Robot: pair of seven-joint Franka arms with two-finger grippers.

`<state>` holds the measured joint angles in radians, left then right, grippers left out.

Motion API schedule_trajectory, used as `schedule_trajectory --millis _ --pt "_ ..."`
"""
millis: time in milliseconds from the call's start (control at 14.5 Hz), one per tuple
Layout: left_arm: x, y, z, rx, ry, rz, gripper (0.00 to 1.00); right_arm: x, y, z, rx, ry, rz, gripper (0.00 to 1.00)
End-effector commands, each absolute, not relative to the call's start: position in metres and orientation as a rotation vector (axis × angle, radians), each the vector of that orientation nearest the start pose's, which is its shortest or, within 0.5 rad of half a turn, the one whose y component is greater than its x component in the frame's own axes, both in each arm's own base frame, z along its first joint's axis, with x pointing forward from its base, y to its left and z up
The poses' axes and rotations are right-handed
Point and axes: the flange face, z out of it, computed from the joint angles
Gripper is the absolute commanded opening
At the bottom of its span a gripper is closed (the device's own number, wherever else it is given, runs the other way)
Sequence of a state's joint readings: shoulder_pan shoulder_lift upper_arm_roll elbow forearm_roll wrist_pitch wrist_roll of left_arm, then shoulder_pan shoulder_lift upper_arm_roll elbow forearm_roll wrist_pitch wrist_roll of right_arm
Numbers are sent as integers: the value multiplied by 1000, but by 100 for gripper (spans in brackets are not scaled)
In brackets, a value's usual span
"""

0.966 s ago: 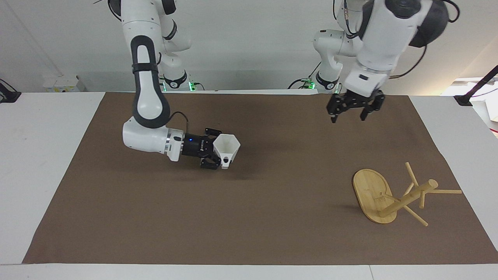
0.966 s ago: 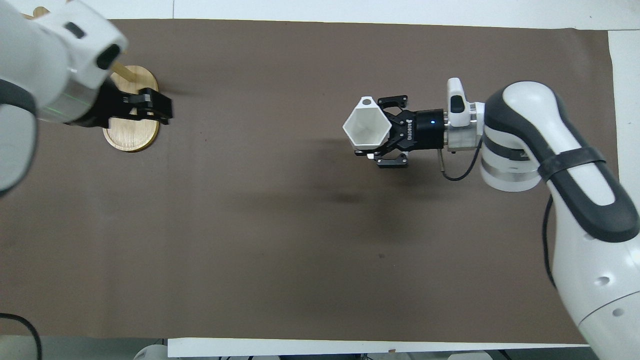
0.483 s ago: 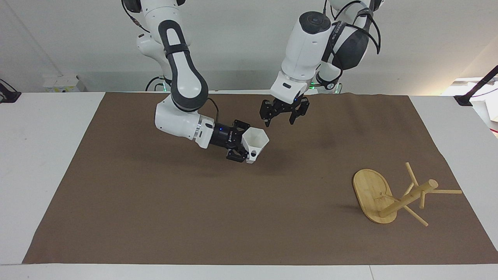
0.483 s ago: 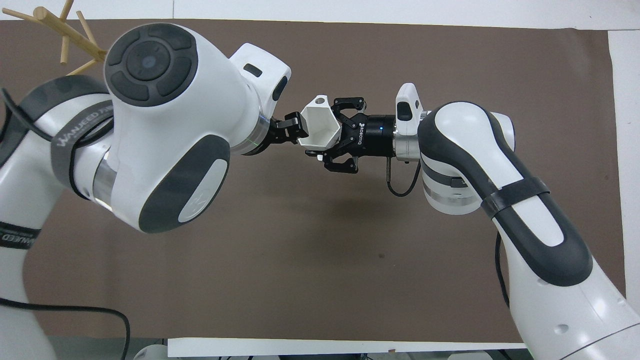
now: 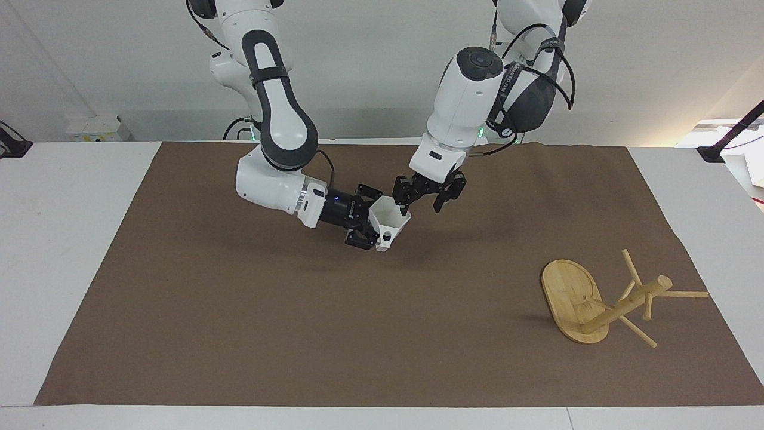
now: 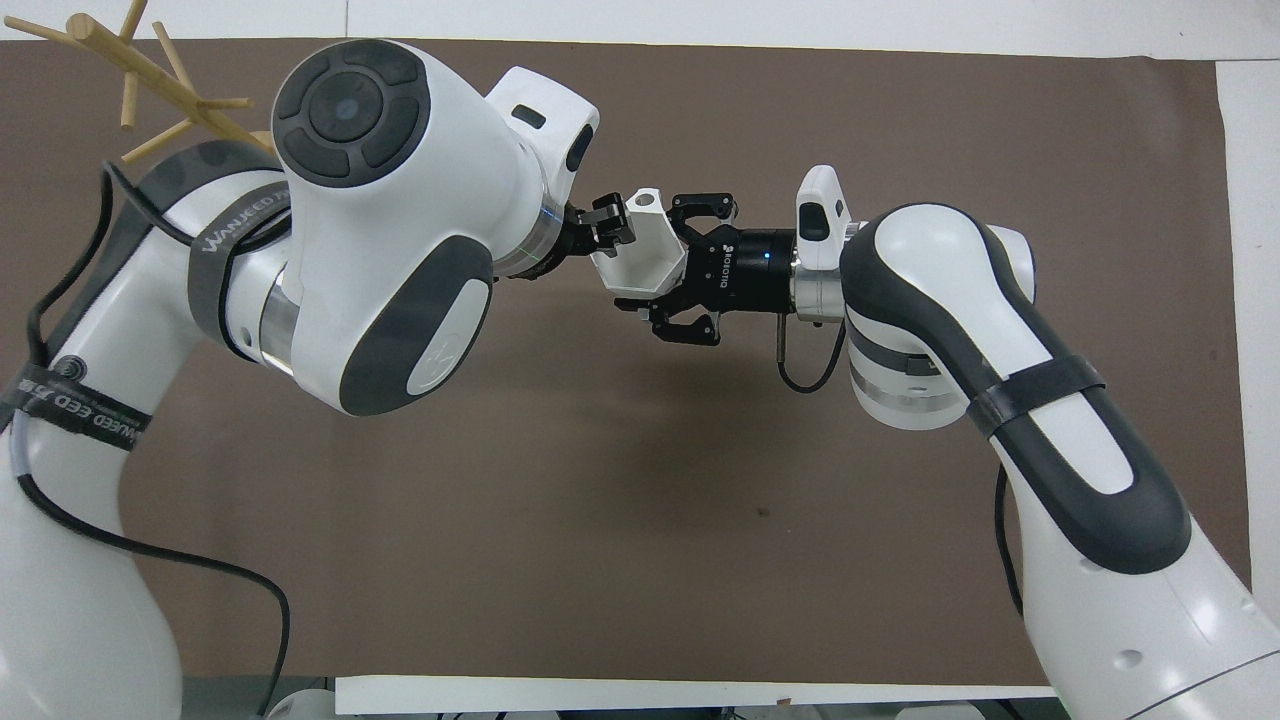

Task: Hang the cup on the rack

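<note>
facing view: one cup (image 5: 389,224), one rack (image 5: 603,298), two grippers. right gripper (image 5: 365,229) at frame centre, clamped on the cup, holding it in the air over the brown mat (image 5: 239,322), mouth tilted up toward the left gripper (image 5: 425,200). left gripper's fingers are spread, one fingertip at the cup's rim; contact hard to make out. rack stands upright at lower right, base flat on the mat, pegs in the air.

overhead view: cup (image 6: 640,255) at upper centre between both grippers. left gripper (image 6: 600,228) is partly hidden by its own arm. rack (image 6: 130,65) at upper left, base hidden, cut off by the frame.
</note>
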<state>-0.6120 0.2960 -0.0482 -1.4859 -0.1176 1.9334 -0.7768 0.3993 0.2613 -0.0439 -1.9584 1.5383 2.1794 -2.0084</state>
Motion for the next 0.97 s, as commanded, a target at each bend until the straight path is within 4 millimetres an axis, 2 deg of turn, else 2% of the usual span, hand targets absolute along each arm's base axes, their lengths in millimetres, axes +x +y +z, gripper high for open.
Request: schedule_trajectory --millis 0,276,414,621,690,759,828,897 --pt "518 -432 511 -3336 -337 -67 0 567 250 373 -1668 -1270 -1033 31" --pt "515 -435 506 -3347 -362 -63 0 567 249 372 -1668 -1269 -1031 32" --pt "514 -435 505 -3345 -362 -60 0 567 249 373 -1669 -1269 -1034 37" --pt "518 -430 506 -3343 -385 -63 0 568 248 373 -1671 -1268 -1036 56" --pt "519 -429 506 -3340 -406 -63 0 569 246 373 -1673 -1266 -1038 72" --pt "520 -428 506 -3336 -432 -62 0 570 243 373 -1675 -1262 -1041 100" --pt "520 -428 505 -3334 -436 -61 0 573 238 374 -1673 -1260 -1048 100" --pt "520 -428 506 -3336 -439 -64 0 578 222 375 -1678 -1251 -1068 100"
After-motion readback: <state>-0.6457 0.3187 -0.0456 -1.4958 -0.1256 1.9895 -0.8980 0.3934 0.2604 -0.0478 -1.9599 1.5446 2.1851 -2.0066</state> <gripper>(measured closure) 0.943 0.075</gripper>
